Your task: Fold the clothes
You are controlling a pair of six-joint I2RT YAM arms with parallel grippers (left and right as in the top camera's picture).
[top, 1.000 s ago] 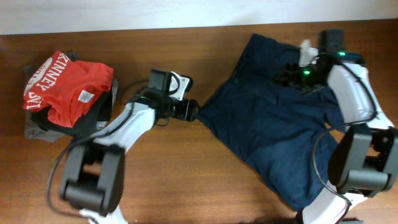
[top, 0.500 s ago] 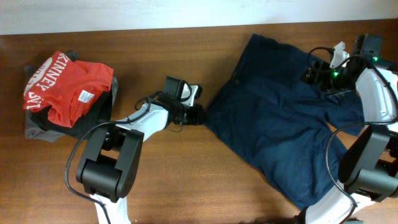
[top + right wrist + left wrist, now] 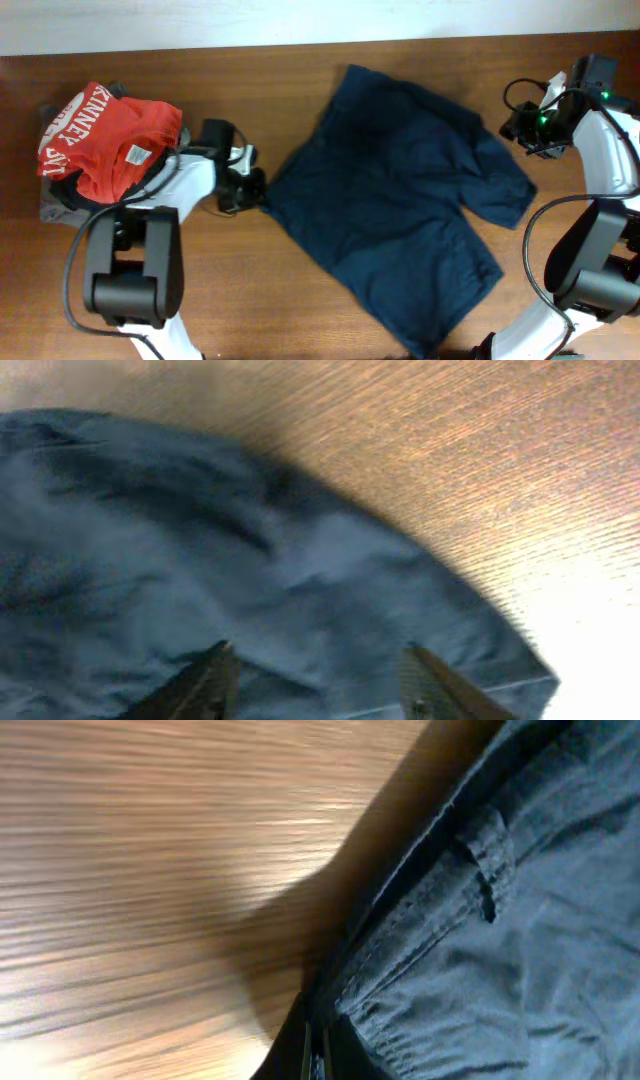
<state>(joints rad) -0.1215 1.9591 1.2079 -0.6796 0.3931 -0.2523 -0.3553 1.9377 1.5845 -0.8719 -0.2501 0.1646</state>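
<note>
The clothes, dark navy shorts [image 3: 400,200], lie spread across the middle of the wooden table. My left gripper [image 3: 256,192] is shut on the waistband corner at their left tip. In the left wrist view the closed fingers [image 3: 300,1055] pinch the stitched waistband edge [image 3: 400,970], with a belt loop [image 3: 485,860] beyond. My right gripper [image 3: 520,124] hovers just past the shorts' right leg, near the table's right edge. Its fingers [image 3: 212,678] stand apart with nothing between them, above the shorts' fabric [image 3: 250,560]; its centre is [image 3: 320,682].
A red T-shirt with white lettering [image 3: 110,140] lies crumpled on grey and black garments [image 3: 60,208] at the far left, close behind my left arm. Bare wood [image 3: 300,80] runs along the back and the front left.
My left gripper has shut on the waistband corner and pulled the shorts leftward across the table. The right gripper has moved right, off the shorts, and its jaws have narrowed a little.
</note>
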